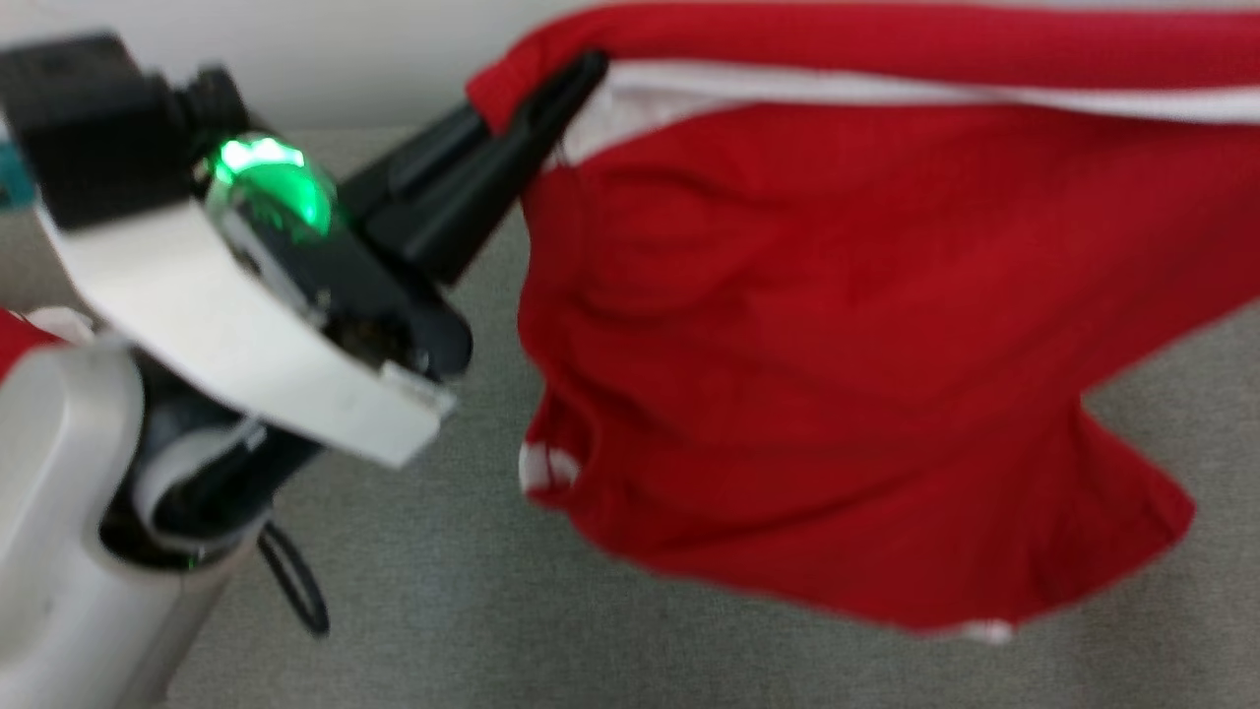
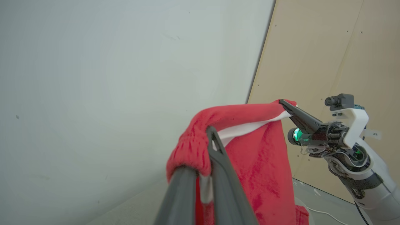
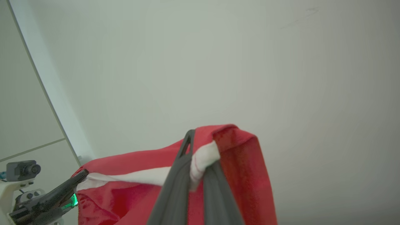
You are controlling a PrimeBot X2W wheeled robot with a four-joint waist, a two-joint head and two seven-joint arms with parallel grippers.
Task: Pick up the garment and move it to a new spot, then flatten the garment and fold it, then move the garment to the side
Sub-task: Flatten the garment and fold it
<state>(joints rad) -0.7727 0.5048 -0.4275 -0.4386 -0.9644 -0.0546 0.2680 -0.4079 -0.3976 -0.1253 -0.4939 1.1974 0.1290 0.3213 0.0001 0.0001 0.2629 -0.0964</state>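
Grey tabletop (image 1: 472, 611) lies below, with a pale wall (image 2: 125, 62) behind. We find the left gripper (image 1: 563, 94) fingers clamped on one end of the waistband (image 1: 886, 89) and the right gripper (image 3: 200, 156) fingers clamped on the other. The red garment (image 1: 787, 345) hangs stretched between them, far end lowest, apparently clear of the tabletop. We judge the step to be the carry to the new spot. The next move calls for lowering both ends evenly, under tension, so the cloth lands flat.

The left gripper (image 1: 563, 87) has long black fingers (image 1: 463, 192) and a round green light (image 1: 271, 182). A white curved bracket (image 1: 246, 335) holds a small black camera (image 1: 89, 118). A thin black cable (image 1: 295, 581) loops by the pale grey forearm (image 1: 59, 512).
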